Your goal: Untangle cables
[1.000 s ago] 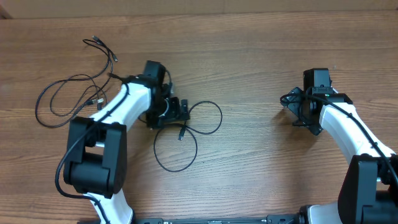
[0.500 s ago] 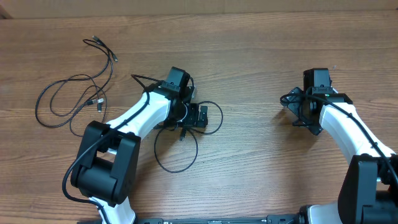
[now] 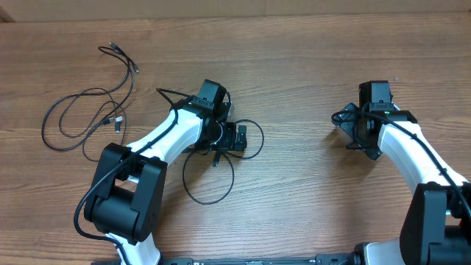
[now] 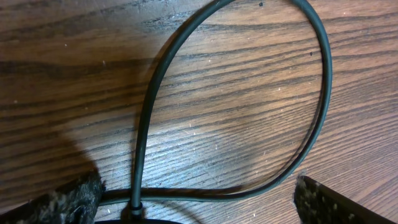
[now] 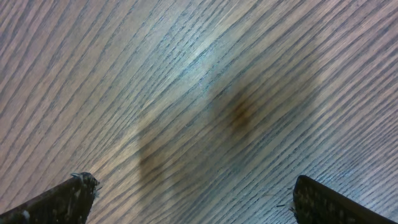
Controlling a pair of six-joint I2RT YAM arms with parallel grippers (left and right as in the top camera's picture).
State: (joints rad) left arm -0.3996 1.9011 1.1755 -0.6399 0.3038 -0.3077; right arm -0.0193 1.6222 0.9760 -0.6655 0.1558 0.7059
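Left pincer [image 4: 198, 186] straddles the cable loop [image 4: 326, 81], fingertips mostly cropped.

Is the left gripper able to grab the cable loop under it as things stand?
Probably yes: the left gripper hangs open just above the cable loop, crossing strands between its jaws, nothing blocking.

Overhead top-down; wrists near tabletop [image 3: 309, 199]; cable loop [image 4: 328, 68] shared.
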